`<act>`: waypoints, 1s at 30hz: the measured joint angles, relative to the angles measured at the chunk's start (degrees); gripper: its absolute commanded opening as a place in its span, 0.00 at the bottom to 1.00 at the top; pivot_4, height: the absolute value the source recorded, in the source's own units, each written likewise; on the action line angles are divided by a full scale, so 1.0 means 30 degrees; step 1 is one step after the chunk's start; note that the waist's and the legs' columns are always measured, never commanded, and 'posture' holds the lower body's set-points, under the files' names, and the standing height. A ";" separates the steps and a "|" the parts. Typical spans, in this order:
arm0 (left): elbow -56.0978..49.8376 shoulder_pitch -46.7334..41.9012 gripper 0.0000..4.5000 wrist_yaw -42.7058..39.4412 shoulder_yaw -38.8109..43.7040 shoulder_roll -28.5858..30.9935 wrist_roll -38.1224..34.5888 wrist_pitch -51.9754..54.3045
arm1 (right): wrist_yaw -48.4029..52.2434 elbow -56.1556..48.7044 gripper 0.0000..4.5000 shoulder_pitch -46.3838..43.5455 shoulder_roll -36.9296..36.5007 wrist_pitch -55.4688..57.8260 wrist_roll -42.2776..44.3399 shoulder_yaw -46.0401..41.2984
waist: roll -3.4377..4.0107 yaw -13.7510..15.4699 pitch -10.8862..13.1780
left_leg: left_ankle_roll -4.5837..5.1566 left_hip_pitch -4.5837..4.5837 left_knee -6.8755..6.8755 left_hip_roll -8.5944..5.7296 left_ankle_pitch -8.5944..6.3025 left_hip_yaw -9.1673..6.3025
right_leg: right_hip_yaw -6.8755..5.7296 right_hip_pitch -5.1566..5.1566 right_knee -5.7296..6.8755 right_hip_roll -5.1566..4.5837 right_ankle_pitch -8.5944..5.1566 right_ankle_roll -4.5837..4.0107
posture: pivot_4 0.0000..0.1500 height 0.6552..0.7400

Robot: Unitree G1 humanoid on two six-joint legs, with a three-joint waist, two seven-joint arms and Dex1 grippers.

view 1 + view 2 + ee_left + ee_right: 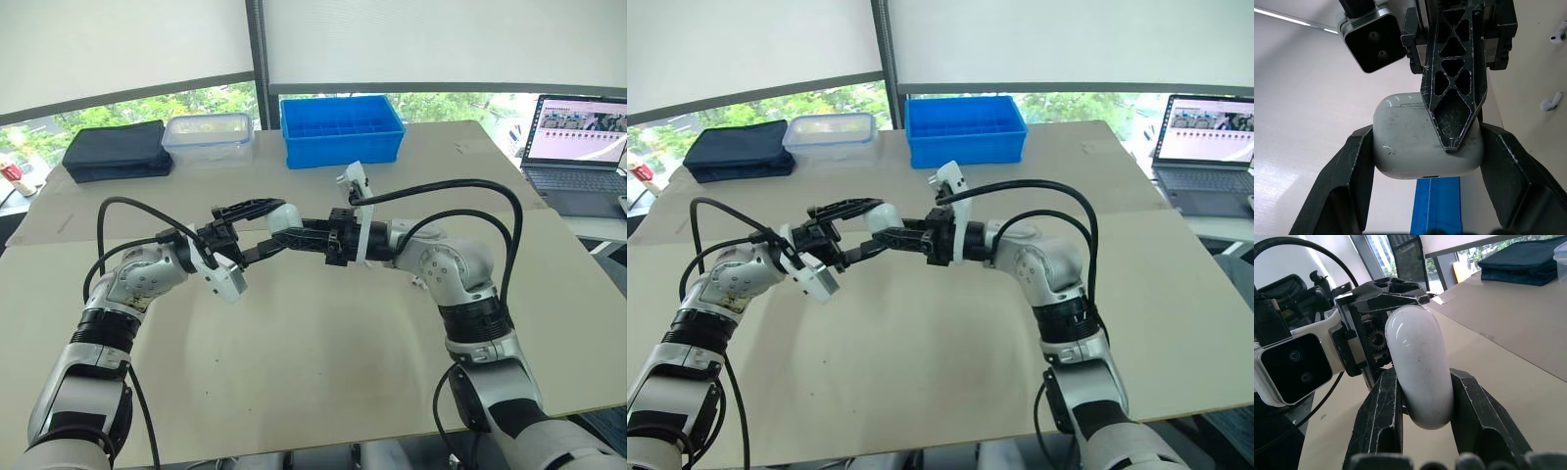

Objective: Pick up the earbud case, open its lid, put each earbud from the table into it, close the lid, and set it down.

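Case [1400, 147] is up in the air over the mid table [323, 372], lid shut, caught btw both arms where they meet. It is a small white pebble shape w/ a glossy, lightly scuffed shell, so prob light and rigid but slippery: rounded edges give the pads little to bite on, and a hard squeeze could shoot it out sideways. Best hold, by the look of it, is across the two broad flat faces of the lower body, below the lid seam, leaving the lid free to swing; the other arm's fingertip can then lever at the lid's front lip. L gripper [274, 227] is closed down on the case, one finger on each side, both touching. R gripper [297, 235] comes in from the opposite side and is also clamped on it, fingers pressed to both faces, one laid across the face seen from the L wrist. Which end is the lid can't be told for sure. Two earbuds [1550, 103] [1557, 36] lie loose on the table, well apart from the case; tiny and smooth, they'll want a gentle fingertip pinch. Further back sits a blue bin [342, 129]
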 measured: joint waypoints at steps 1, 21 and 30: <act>0.0029 0.0000 0.57 0.0041 -0.0035 0.0000 0.0002 -0.0016 | -0.0007 0.0001 0.21 0.0000 0.0004 0.0000 -0.0043 0.0004 | 0.0001 -0.0001 0.0000 | -0.0001 0.0000 0.0000 0.0000 0.0001 -0.0001 | -0.0001 0.0000 0.0000 0.0000 0.0000 0.0000 | 1.00 1.00; -0.6882 0.2891 0.64 -0.6431 -0.1596 0.1869 -1.0232 1.2745 | 0.0002 0.4771 0.17 0.0520 -0.3629 -1.0124 -0.8662 0.2891 | 0.0002 -0.0410 0.0004 | 0.0017 0.0002 0.0004 0.0000 -0.0006 -0.0002 | 0.0015 0.0004 0.0008 0.0021 -0.0013 0.0022 | 1.00 1.00; -0.9309 0.2980 0.64 -0.9149 -0.1547 0.1682 -1.1517 2.0649 | 0.2470 0.3696 0.17 0.0491 -0.4613 -1.3119 -1.1708 0.5285 | 0.0002 -0.0467 0.0005 | -0.0017 0.0010 0.0011 0.0077 0.0013 0.0012 | 0.0042 0.0011 -0.0015 0.0125 -0.0015 0.0009 | 1.00 1.00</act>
